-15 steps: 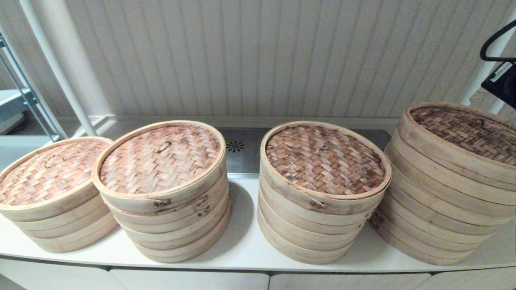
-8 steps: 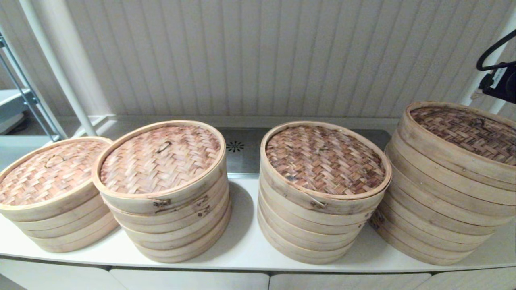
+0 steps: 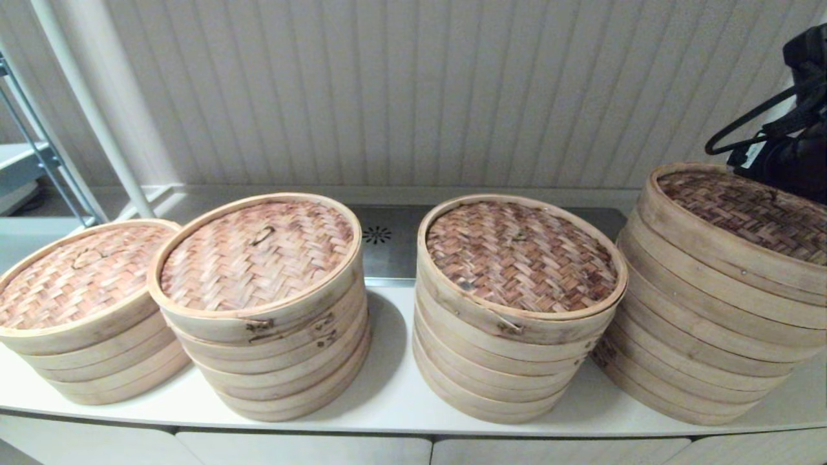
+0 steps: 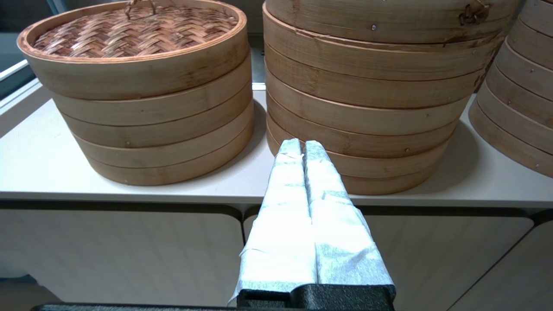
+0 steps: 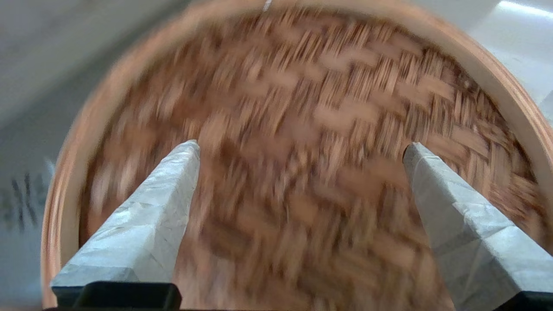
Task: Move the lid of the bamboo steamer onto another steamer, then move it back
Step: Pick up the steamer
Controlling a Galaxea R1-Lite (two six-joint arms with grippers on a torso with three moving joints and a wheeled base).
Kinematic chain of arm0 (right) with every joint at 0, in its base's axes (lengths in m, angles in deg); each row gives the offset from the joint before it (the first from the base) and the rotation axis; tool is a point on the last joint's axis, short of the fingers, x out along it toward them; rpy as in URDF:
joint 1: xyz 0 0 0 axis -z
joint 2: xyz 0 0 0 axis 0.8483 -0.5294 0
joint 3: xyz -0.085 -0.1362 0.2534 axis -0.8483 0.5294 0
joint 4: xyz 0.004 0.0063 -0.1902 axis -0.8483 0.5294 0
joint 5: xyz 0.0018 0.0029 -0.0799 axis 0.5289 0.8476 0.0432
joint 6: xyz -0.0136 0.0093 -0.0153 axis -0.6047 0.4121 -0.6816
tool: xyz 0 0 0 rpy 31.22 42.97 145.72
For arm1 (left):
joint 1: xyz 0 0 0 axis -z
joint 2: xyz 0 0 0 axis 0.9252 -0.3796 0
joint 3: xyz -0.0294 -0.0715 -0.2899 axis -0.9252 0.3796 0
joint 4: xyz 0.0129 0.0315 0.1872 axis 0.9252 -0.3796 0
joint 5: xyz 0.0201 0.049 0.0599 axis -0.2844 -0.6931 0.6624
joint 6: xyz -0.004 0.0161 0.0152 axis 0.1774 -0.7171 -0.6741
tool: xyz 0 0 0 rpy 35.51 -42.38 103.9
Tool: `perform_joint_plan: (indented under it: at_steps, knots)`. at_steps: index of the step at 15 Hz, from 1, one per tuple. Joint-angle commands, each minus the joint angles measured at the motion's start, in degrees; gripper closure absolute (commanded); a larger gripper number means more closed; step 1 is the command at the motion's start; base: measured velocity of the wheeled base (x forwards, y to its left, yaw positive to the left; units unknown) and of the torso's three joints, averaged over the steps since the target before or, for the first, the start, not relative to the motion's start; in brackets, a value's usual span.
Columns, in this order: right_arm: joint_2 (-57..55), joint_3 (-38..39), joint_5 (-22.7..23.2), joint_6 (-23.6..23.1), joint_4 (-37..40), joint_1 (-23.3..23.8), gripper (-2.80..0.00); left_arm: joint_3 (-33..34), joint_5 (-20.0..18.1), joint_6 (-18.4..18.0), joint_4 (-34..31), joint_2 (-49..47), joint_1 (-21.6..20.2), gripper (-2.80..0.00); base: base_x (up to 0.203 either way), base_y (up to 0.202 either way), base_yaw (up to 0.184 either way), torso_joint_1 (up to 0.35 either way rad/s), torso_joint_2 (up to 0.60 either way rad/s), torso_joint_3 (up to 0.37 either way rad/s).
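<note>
Woven bamboo covers every stack on the white counter: four steamer stacks stand in a row, each capped with a plaited lid. Taking the steel vent plate at the back of the counter as the landmark, two stacks sit to its left and two to its right. The low far-left stack is close beside the second stack, which stands just left of the plate. The third stack stands just right of it, and the tallest far-right stack is farthest from the plate on that side, close against the third.

The bamboo steamer lid rests on top of that far-right stack. The right gripper hangs above this lid, over its woven centre, fingers spread wide and apart from the weave; in the head view only its dark body shows at the lid's far edge.

The left gripper is parked low in front of the counter, well forward of the plate, its padded fingers pressed together and pointing at the base of the second stack.
</note>
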Motion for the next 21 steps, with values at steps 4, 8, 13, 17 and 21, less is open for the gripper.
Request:
perform_joint_plan:
  at_steps: [4, 8, 13, 17, 21]
  knots:
    - [-0.2, 2.3, -5.2, 2.3, -3.1, -2.6, -2.8, 1.8, 0.0, 0.0, 0.1, 0.0, 0.0, 0.0, 0.0, 0.0, 0.0, 0.0, 0.0, 0.0]
    - [-1.0, 3.1, -15.2, 6.2, -3.2, -6.9, -2.8, 1.8, 0.0, 0.0, 0.1, 0.1, 0.0, 0.0, 0.0, 0.0, 0.0, 0.0, 0.0, 0.0]
    - [-0.5, 4.7, -16.5, 7.6, -3.1, -9.2, -2.8, 1.8, 0.0, 0.0, 0.1, 0.1, 0.0, 0.0, 0.0, 0.0, 0.0, 0.0, 0.0, 0.0]
    - [-0.8, 6.0, -16.4, 8.3, -3.2, -9.2, -2.8, 1.8, 0.0, 0.1, 0.1, 0.0, 0.0, 0.0, 0.0, 0.0, 0.0, 0.0, 0.0, 0.0]
    - [-2.4, 5.9, -16.4, 8.5, -3.3, -8.8, -2.8, 1.8, 0.0, 0.1, 0.1, 0.0, 0.0, 0.0, 0.0, 0.0, 0.0, 0.0, 0.0, 0.0]
